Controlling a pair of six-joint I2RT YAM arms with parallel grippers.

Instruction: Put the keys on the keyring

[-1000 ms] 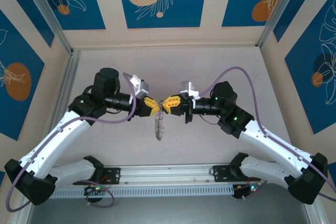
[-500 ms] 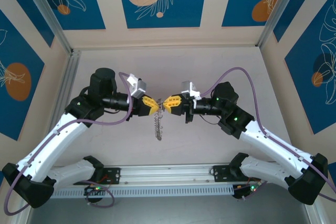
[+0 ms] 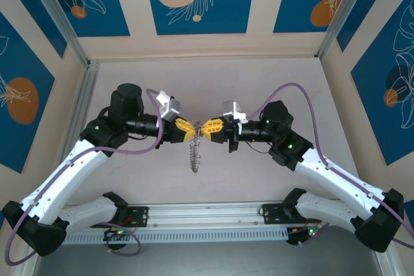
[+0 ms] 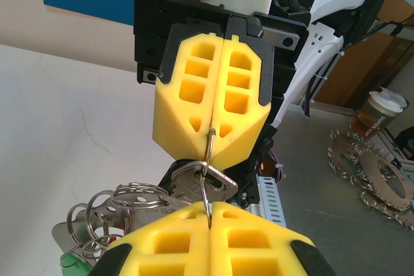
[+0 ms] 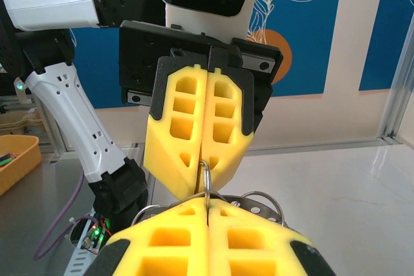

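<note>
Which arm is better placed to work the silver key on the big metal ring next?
Right, probably. The left gripper and right gripper both pinch the large thin metal keyring tip to tip; the plain silver key lies close to the right's tips, so the left can simply hold.

Bright, even overhead light casts soft shadows on the pale table (image 3: 259, 82); wrist views look sharp close up, backgrounds perhaps slightly blurred.

The top camera looked down on the counter (image 3: 272, 75) from behind the bases; wrist cameras, close behind the left fingers (image 4: 162, 245) and right fingers (image 5: 169, 244), faced each other, all sharing that meeting.
</note>
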